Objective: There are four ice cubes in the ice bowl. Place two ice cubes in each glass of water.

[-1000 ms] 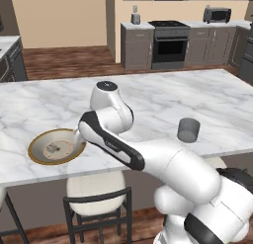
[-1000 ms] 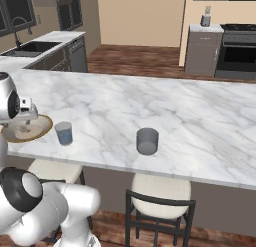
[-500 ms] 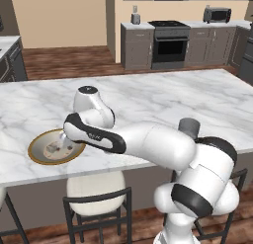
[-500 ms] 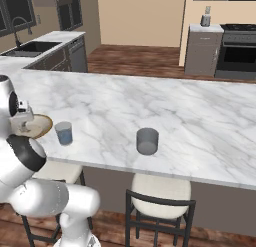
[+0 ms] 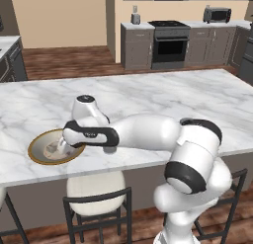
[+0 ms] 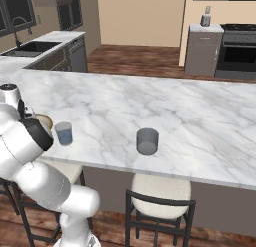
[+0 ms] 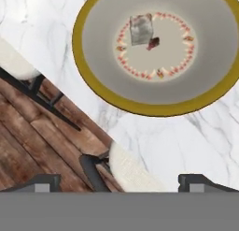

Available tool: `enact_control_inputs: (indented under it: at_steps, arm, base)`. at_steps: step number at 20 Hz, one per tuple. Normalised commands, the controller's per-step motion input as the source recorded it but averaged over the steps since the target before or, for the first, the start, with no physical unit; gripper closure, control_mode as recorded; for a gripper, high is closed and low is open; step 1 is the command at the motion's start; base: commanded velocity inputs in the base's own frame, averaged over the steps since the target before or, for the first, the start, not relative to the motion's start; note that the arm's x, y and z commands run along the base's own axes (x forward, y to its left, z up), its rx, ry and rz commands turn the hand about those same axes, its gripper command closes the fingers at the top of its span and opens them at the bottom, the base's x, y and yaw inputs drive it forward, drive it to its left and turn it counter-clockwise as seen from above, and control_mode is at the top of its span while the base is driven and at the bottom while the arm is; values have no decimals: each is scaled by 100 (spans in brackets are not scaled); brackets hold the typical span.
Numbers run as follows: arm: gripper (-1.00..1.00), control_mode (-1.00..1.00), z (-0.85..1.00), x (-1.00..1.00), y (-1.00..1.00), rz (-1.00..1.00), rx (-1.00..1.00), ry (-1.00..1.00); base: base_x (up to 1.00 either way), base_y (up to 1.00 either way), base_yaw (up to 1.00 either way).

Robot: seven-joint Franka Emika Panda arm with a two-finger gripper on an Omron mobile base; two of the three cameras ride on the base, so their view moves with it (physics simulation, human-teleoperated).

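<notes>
The ice bowl point(image 7: 154, 110), gold-rimmed with a pale grey inside, lies near the island counter's front edge. One pale translucent ice cube point(image 7: 141, 29) rests inside it, left of centre in the hand view. My gripper point(image 7: 122, 183) hangs open above the bowl's near side, its fingertips point(image 7: 44, 182) wide apart with nothing between them. In the left base view the gripper point(image 5: 63, 147) hovers over the bowl point(image 5: 31, 150). A bluish glass of water point(image 6: 63, 133) stands just right of the bowl point(image 6: 46, 122). The darker grey glass point(image 6: 147, 141) stands farther right.
The counter's front edge runs close under the bowl. White-cushioned stools point(image 5: 96, 188) point(image 6: 161, 188) stand below it. My own arm point(image 5: 148, 134) stretches low across the counter. A sink point(image 6: 22, 47) lies far left, and a range point(image 5: 169, 43) stands at the back wall.
The arm has swung left and lowered, bringing the hand from beside the bowl to over it. The jaws stay wide open. The bowl and glasses have not moved.
</notes>
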Motion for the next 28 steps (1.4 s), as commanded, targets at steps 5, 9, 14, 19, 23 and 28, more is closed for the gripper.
enact_control_inputs:
  at_steps: [5, 9, 14, 19, 23, 28]
  arm:
    - [-100, -100, -14, 29, 38, 5, 0, 0]
    - [-100, -100, -5, 41, 28, 4, 0, 0]
    - [-100, -100, -16, 43, 20, 4, -1, 0]
    - [-100, -100, -29, 28, 30, 4, -5, 0]
    - [-100, -100, -17, 19, 29, 3, -4, 0]
    - [-100, -100, -15, 23, 9, 3, -1, 0]
  base:
    - [0, 0, 0]
    - [0, 0, 0]
    - [0, 0, 0]
    - [0, 0, 0]
    - [0, 0, 0]
    - [0, 0, 0]
